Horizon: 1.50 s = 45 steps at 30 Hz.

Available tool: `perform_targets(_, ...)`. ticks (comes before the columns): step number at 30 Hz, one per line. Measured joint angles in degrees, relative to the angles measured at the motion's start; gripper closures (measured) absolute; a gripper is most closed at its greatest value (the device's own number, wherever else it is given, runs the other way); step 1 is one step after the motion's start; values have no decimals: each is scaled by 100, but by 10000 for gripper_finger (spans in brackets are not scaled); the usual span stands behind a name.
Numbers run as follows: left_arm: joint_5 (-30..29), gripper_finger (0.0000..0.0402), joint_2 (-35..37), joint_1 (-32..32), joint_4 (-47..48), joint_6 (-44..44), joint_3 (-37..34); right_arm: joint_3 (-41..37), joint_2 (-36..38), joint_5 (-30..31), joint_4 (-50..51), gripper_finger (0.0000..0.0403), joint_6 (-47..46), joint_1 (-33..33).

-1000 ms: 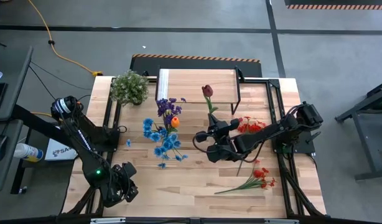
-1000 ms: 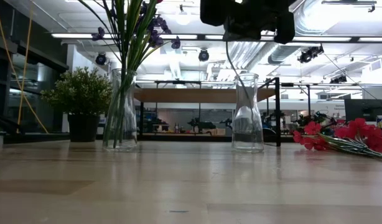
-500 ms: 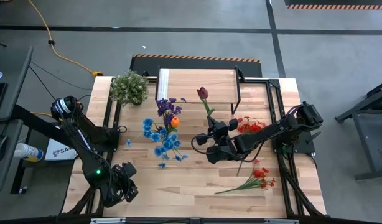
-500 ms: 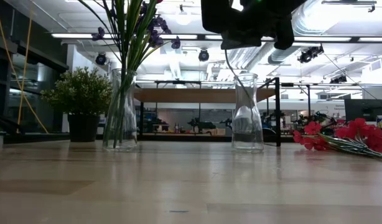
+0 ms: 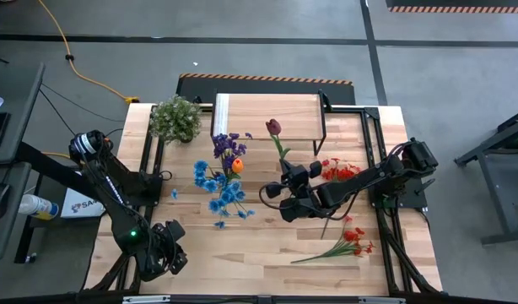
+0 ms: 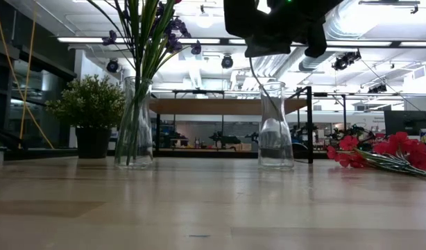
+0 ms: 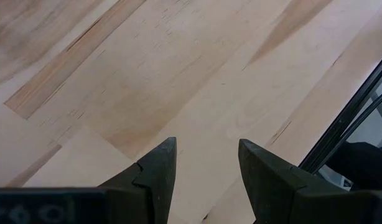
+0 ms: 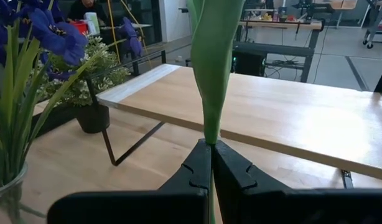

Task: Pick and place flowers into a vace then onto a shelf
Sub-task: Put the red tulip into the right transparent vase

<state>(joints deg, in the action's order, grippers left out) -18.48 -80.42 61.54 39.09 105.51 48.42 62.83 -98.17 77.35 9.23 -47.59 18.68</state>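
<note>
Currently the right gripper sits above the middle of the table, just in front of the shelf; its fingers are pressed fully together on the green stem of the maroon flower; the bloom leans out over the shelf's front edge in the high view; in the right wrist view the stem rises straight up from between the fingertips, with the shelf's light wood top behind it.

In the low view the gripper hangs directly over the empty glass vase, which stands upright on the table; a thin stem runs down from the gripper into the vase's neck; how deep it reaches cannot be told.

A second vase stands to one side, already holding the blue and purple flowers plus one orange bloom; the potted plant stands beyond it, near the shelf's corner.

Red flowers lie flat on the table under and beside the right arm.

Left gripper waits at the near left corner of the table; jaws partly apart, nothing between them, bare wood below.
</note>
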Motion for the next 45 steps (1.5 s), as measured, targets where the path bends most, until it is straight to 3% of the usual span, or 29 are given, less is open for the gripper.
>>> perform_targets(16,0,195,0,0,-4,1,0,0,0,-213,229,398,-42,23)
perform_targets(31,0,195,0,0,2,-22,0,0,0,-187,580,291,2,142)
perform_targets(45,1,195,0,-1,19,-22,0,0,314,-216,1009,223,5,232)
